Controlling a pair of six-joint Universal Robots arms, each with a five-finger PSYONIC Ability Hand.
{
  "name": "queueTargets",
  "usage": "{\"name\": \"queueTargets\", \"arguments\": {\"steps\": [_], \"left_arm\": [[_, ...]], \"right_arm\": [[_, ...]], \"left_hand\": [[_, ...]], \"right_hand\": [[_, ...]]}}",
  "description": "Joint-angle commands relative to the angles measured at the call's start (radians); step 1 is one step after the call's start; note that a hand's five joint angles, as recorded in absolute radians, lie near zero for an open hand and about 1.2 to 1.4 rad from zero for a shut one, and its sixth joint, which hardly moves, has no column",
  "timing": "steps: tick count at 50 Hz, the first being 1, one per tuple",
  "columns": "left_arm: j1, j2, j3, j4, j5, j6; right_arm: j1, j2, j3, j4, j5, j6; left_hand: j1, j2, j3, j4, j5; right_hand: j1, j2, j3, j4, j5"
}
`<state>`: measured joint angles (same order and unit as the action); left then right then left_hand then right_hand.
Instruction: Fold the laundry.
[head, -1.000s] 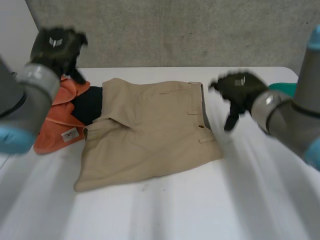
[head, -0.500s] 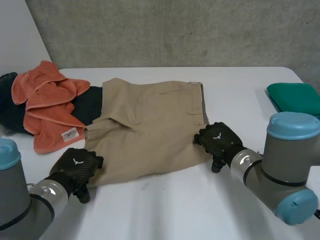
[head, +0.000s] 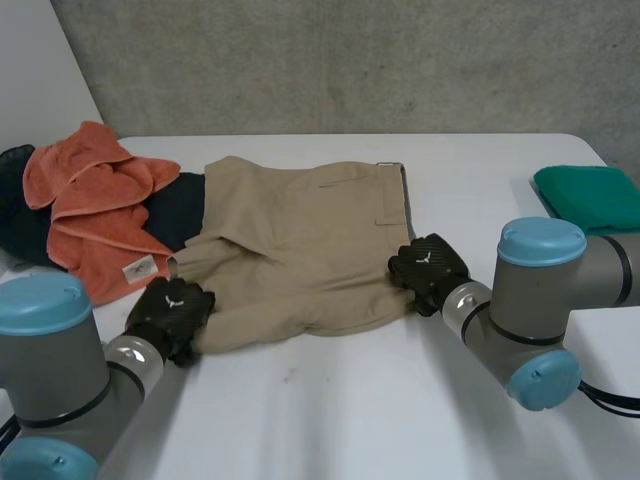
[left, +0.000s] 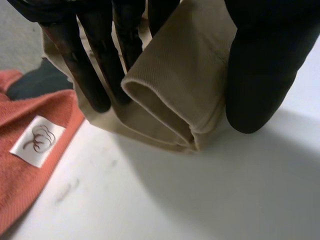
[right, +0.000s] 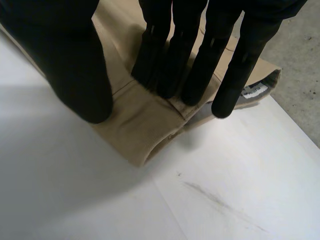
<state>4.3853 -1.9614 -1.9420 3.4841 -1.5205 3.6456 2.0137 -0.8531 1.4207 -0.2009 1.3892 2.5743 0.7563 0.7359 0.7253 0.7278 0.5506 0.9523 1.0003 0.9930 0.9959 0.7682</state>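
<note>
Folded beige trousers (head: 300, 240) lie flat in the middle of the white table (head: 400, 410). My left hand (head: 170, 310) is at their near left corner. In the left wrist view that corner's hem (left: 175, 95) bulges up between the fingers (left: 95, 70) on top and the thumb (left: 260, 65) beside it, pinched. My right hand (head: 428, 265) is at the near right corner by the waistband. In the right wrist view its fingers (right: 200, 60) lie on the cloth (right: 135, 127) and its thumb (right: 70, 65) presses the edge, gripping it.
An orange towel (head: 95, 215) with a white label (left: 36, 140) lies over a dark garment (head: 175, 205) at the left, touching the trousers. A folded green cloth (head: 590, 195) sits at the far right edge. Bare table stretches in front of the trousers.
Both hands came down from raised positions to the trousers' near corners and closed on them. The near edge has bunched and pulled back a little from the front.
</note>
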Motion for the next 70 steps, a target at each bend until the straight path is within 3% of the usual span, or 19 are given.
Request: {"name": "queueTargets", "arguments": {"steps": [1,6,14,18,24,30,34,38,43,48,53,59,64,69,70], "left_arm": [[-0.001,-0.004,0.012,0.092,0.000,0.001],[-0.038,0.048,0.014,0.092,-0.009,-0.001],[-0.104,0.278,0.021,0.049,0.000,-0.013],[-0.144,0.377,0.055,-0.086,0.002,-0.015],[-0.198,0.443,0.101,-0.397,0.003,-0.032],[-0.271,0.453,0.072,-0.707,0.032,-0.032],[-0.302,0.437,0.038,-0.772,0.066,-0.027],[-0.299,0.376,0.060,-0.700,0.066,-0.019],[-0.293,0.283,0.162,-0.538,0.063,-0.018],[-0.251,0.150,0.308,-0.389,0.063,-0.013],[-0.234,-0.072,0.550,-0.269,0.049,0.001],[-0.199,-0.330,0.843,-0.258,0.006,0.010],[-0.176,-0.503,1.055,-0.244,0.008,0.054],[-0.175,-0.697,1.299,-0.209,0.002,0.067],[-0.178,-0.714,1.325,-0.211,0.000,0.065]], "right_arm": [[0.007,0.000,-0.013,-0.011,0.007,0.006],[0.007,-0.026,0.001,-0.012,0.056,0.013],[-0.007,-0.246,0.050,0.063,0.088,0.009],[-0.010,-0.407,0.060,0.252,0.090,-0.005],[-0.026,-0.589,0.086,0.582,0.071,-0.071],[-0.058,-0.728,0.260,0.819,0.073,-0.339],[-0.065,-0.761,0.365,0.816,0.070,-0.428],[-0.090,-0.762,0.397,0.767,0.068,-0.425],[-0.119,-0.703,0.339,0.628,0.047,-0.393],[-0.119,-0.537,0.175,0.465,0.054,-0.147],[-0.118,-0.396,0.074,0.354,0.068,-0.056],[-0.098,-0.242,-0.040,0.158,0.198,-0.072],[-0.076,-0.042,-0.173,0.011,0.304,-0.186],[-0.073,0.121,-0.298,-0.118,0.312,-0.281],[-0.073,0.144,-0.313,-0.136,0.315,-0.286]], "left_hand": [[0.639,0.660,0.670,0.668,0.670],[0.640,0.660,0.671,0.668,0.671],[0.640,0.660,0.671,0.668,0.671],[0.640,0.660,0.671,0.668,0.671],[0.640,0.660,0.671,0.668,0.671],[0.640,0.660,0.671,0.668,0.671],[0.640,0.660,0.671,0.668,0.671],[0.640,0.660,0.671,0.668,0.671],[0.640,0.660,0.671,0.668,0.671],[0.640,0.660,0.671,0.668,0.671],[0.640,0.660,0.671,0.668,0.671],[0.640,0.660,0.671,0.668,0.671],[0.640,0.660,0.671,0.668,0.671],[0.597,0.617,0.628,0.625,0.628],[0.343,0.364,0.374,0.372,0.375]], "right_hand": [[0.444,0.396,0.403,0.400,0.454],[0.444,0.396,0.403,0.400,0.454],[0.444,0.396,0.403,0.400,0.454],[0.444,0.396,0.403,0.400,0.454],[0.444,0.396,0.403,0.400,0.454],[0.444,0.396,0.403,0.400,0.454],[0.444,0.396,0.403,0.400,0.454],[0.444,0.396,0.403,0.400,0.454],[0.444,0.396,0.403,0.400,0.454],[0.444,0.396,0.403,0.400,0.454],[0.444,0.396,0.403,0.400,0.454],[0.444,0.396,0.403,0.400,0.454],[0.444,0.396,0.403,0.400,0.454],[0.444,0.396,0.403,0.400,0.454],[0.117,0.069,0.076,0.073,0.126]]}}
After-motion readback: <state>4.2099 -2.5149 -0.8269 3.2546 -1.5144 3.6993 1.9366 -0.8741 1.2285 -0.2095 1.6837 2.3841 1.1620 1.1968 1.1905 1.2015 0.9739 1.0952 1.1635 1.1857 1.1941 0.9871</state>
